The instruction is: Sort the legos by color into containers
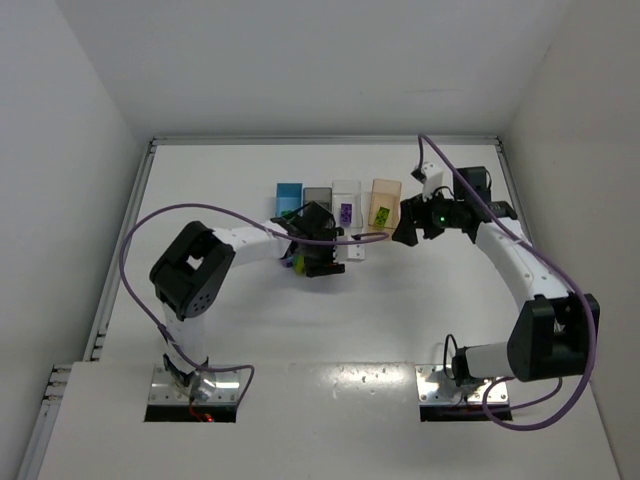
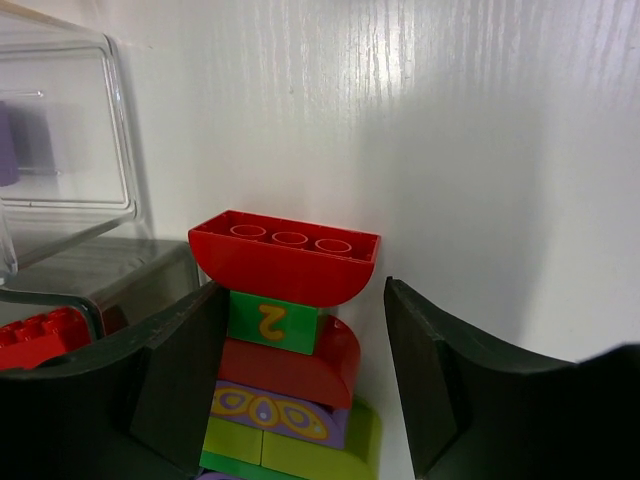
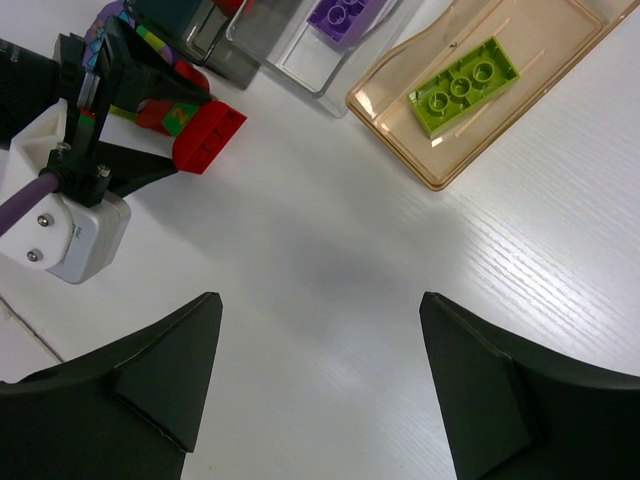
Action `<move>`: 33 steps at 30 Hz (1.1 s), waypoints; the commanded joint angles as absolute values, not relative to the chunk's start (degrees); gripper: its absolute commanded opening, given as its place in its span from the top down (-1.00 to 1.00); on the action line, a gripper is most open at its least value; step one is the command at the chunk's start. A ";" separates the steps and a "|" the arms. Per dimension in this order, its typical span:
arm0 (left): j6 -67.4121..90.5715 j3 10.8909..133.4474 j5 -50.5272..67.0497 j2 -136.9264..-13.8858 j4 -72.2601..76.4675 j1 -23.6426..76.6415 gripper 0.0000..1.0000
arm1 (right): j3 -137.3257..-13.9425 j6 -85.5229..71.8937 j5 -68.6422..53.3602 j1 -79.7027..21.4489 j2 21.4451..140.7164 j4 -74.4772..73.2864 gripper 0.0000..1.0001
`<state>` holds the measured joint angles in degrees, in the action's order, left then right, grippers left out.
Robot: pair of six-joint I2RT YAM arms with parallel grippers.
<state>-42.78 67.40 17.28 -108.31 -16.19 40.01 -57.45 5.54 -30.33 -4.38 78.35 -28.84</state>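
The worktop point(image 2: 480, 150) is white, faintly wood-grained, with a slight sheen. The red brick point(image 2: 285, 255) and lime brick point(image 3: 462, 85) are smooth glossy plastic. The clear bin point(image 2: 60, 130) is glassy plastic, the orange bin point(image 3: 395, 140) translucent. The fingers point(image 2: 470, 390) of the left end effector point(image 2: 305, 340) are matt black plastic

4 containers point(image 1: 318, 195) side by side; lego stack point(image 2: 285, 335) apparently just before them.

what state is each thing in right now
left gripper: open, around brick stack
right gripper: open, empty
brick stack: joined, outside the bins
orange bin: holds lime brick
clear bin: holds purple brick
grey bin: holds red brick
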 commanded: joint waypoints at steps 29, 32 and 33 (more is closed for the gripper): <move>-12.76 56.26 25.93 -89.74 -14.60 45.97 0.54 | -55.37 0.18 -46.31 -3.08 78.30 -28.57 -0.57; -11.08 52.75 24.43 -85.88 -13.28 45.18 0.56 | -55.37 -1.75 -47.20 -4.21 80.41 -26.72 -0.57; -10.38 52.04 23.82 -85.09 -13.27 44.65 0.56 | -56.07 -1.76 -46.50 -5.26 81.20 -26.72 -0.54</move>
<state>-16.14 54.59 22.92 -88.82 -14.87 45.06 -55.46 0.82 -42.78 -3.46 79.20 -29.95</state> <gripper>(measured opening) 0.425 0.783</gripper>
